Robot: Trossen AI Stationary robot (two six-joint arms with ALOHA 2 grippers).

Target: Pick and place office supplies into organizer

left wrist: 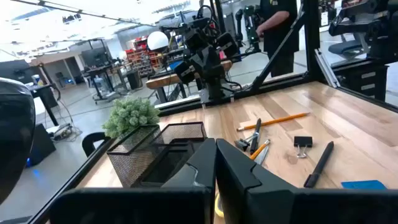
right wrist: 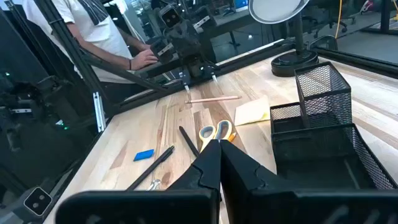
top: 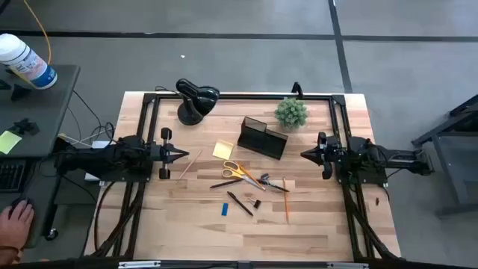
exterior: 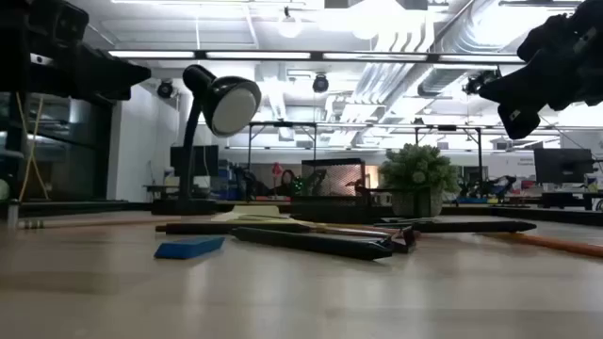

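Wooden tabletop point(top: 194, 224) fills the middle of the high view, with grey floor around it and a person's hand point(top: 15, 222) at the lower left edge of the frame. Both arms are parked at the sides: the left gripper point(top: 181, 154) at centre-left, the right gripper point(top: 305, 154) at centre-right, each with its fingers pressed together to a point and holding nothing. Nothing has gone into the organizer point(top: 262, 138) yet, as far as I can judge; it sits upper centre, between the desk lamp point(top: 196, 99) and the potted plant point(top: 290, 113).

The supplies lie just below it. The sticky-note pad point(top: 222, 150) is just left of the organizer, the scissors point(top: 240, 171) lie below the pad, an orange pencil point(top: 285, 199) is at lower right of the cluster, the blue block point(top: 224, 209) at lower centre, a black pen point(top: 240, 203) beside it, and a wooden pencil point(top: 190, 163) is just beside the left gripper.

I would start with that wooden pencil using the left arm, since it lies apart from the pile. To do it well I must spread the fingers first, come straight down across the shaft near its middle, and lift level so it does not swing. The scissors and pens overlap, so I would leave them until there are fewer things around them.
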